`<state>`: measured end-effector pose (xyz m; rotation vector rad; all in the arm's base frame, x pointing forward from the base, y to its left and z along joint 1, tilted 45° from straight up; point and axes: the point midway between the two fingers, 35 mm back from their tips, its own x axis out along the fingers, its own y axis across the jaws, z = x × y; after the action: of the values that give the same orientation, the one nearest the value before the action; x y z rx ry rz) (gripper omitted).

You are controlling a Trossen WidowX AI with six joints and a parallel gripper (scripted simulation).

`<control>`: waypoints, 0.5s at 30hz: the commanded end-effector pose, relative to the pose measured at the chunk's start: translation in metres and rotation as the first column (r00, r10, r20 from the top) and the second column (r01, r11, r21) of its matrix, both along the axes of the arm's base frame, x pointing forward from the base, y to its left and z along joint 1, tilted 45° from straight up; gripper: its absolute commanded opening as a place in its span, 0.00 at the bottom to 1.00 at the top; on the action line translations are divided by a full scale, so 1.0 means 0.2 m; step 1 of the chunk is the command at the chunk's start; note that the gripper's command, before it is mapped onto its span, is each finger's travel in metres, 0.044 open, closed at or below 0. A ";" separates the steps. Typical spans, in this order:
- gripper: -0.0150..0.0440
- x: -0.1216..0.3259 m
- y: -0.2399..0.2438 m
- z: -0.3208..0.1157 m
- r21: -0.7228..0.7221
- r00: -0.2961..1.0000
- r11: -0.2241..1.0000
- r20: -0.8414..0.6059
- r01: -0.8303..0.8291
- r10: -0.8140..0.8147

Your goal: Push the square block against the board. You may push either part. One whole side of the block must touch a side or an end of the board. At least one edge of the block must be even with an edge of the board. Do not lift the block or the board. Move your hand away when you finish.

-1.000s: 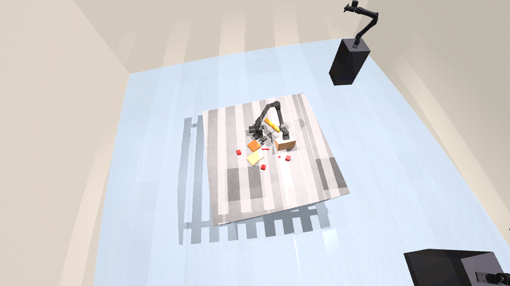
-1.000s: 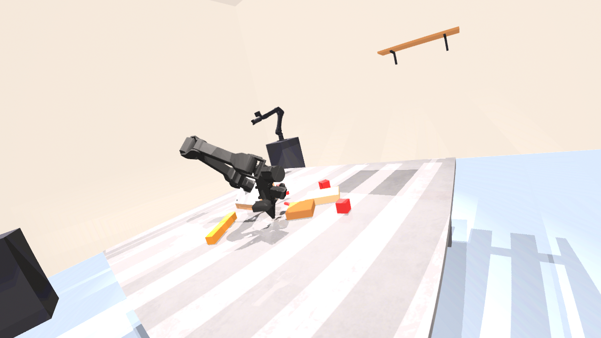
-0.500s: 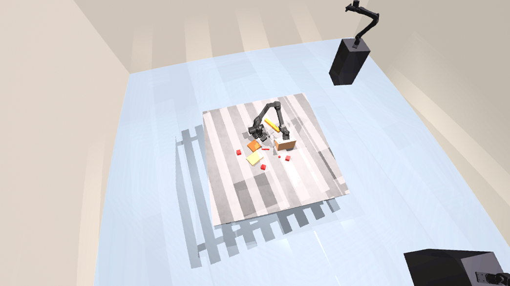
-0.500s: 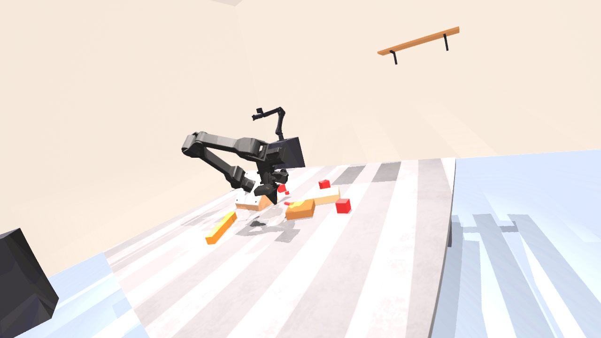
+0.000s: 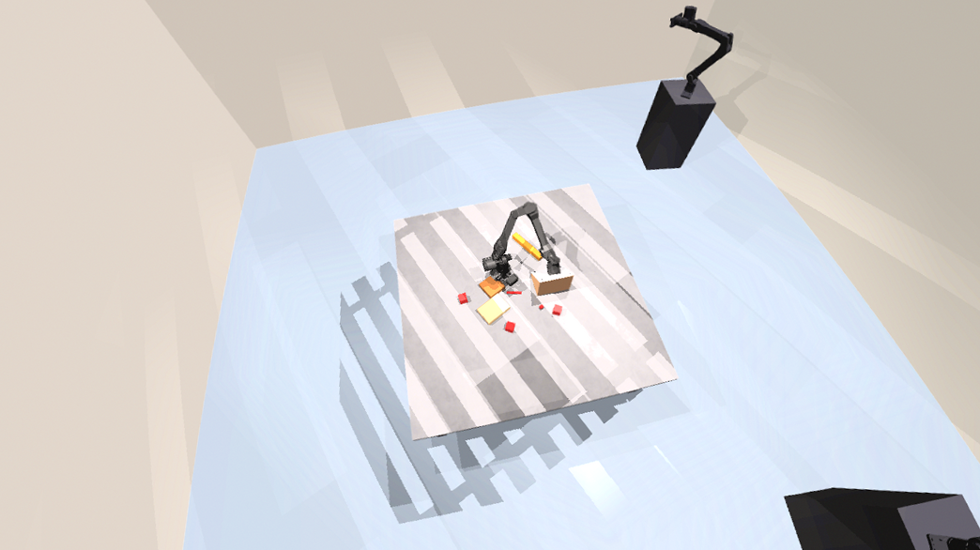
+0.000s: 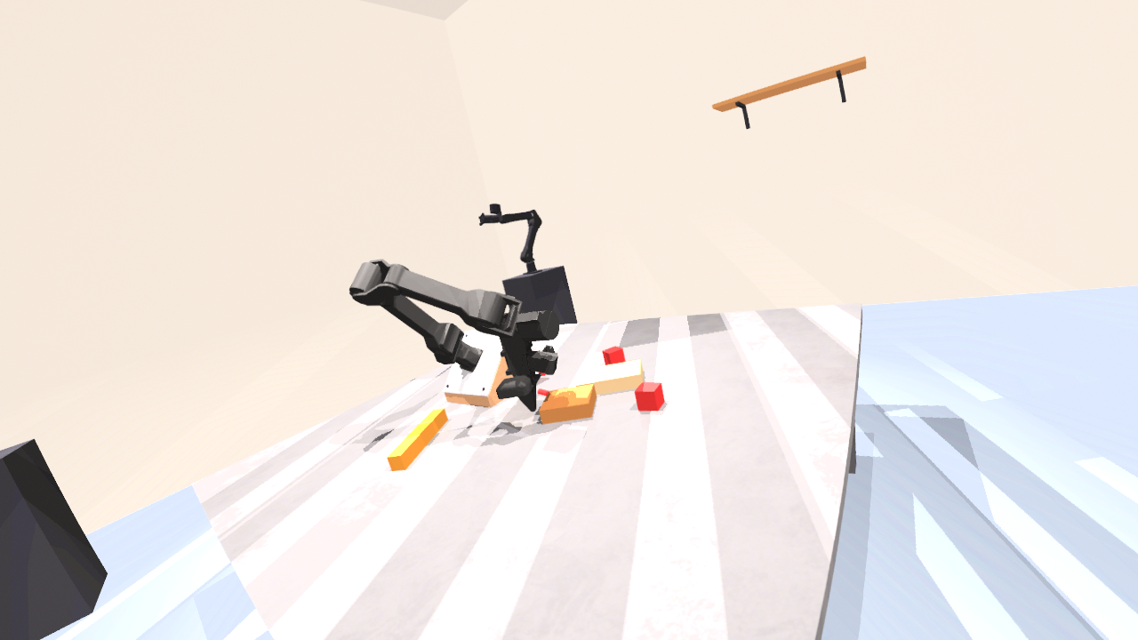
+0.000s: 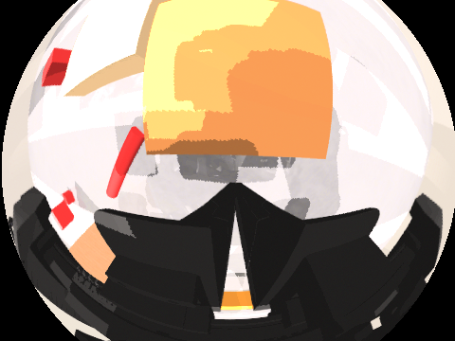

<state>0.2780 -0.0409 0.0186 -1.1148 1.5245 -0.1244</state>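
Note:
The orange square block point(image 5: 489, 287) point(image 6: 567, 409) point(image 7: 280, 99) lies flat on the table. The pale yellow board point(image 5: 490, 311) point(image 6: 620, 380) point(image 7: 101, 43) lies flat beside it. In the wrist view one side of the board runs close along the block's left side, at a slight angle; I cannot tell whether they touch. The board extends past the block's near left part of view only behind it, and its far part is cut off there. My gripper point(image 6: 532, 406) point(image 7: 235, 185) is shut and empty, with its tips a short way off the block's near side.
A red rod point(image 5: 513, 292) point(image 7: 125, 162) lies near the block's corner. Red cubes point(image 5: 462, 297) point(image 5: 510, 326) point(image 5: 556, 309) lie around. A yellow-orange bar point(image 5: 525, 245) point(image 6: 417, 440) lies behind the gripper. The arm stands on a white-topped box point(image 5: 554, 283).

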 end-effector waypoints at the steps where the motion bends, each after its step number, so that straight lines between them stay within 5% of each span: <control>1: 0.25 0.01 -0.01 -0.02 -0.005 1.000 1.000 0.000 -0.005 0.005; 15: 0.25 0.08 0.02 -0.03 -0.004 1.000 1.000 0.001 -0.005 0.005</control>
<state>0.2890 -0.0380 0.0133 -1.1216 1.5196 -0.1205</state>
